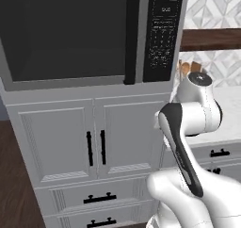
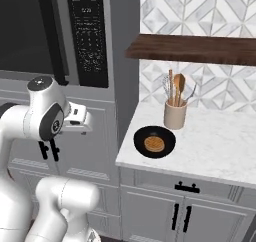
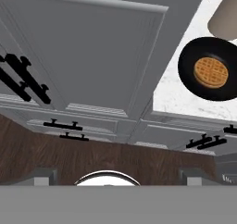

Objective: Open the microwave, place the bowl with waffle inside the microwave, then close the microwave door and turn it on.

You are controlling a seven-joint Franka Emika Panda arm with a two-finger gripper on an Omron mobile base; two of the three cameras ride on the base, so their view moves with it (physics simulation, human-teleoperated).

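Observation:
The microwave [image 1: 94, 38] is built in above the grey cabinets, and the microwave door [image 1: 66, 34] is shut; its black bar handle [image 1: 132, 34] stands beside the keypad [image 1: 162, 34]. The black bowl [image 2: 155, 142] sits on the marble counter near its left front corner, with the waffle [image 2: 154, 144] lying flat in it. In the hand view the bowl [image 3: 185, 75] and waffle [image 3: 211, 72] lie at the upper right. My gripper [image 3: 120, 177] is open and empty, its fingertips [image 3: 44, 176] wide apart. The hand [image 2: 76, 117] hangs in front of the cabinet below the microwave, left of the bowl and well apart from it.
A beige utensil crock [image 2: 175, 114] stands just behind the bowl. A dark wooden shelf [image 2: 195, 48] hangs over the counter [image 2: 215, 156]. Panelled cabinet doors [image 1: 94, 142] and drawers with black handles sit below the microwave. The floor is dark wood [image 3: 92, 158].

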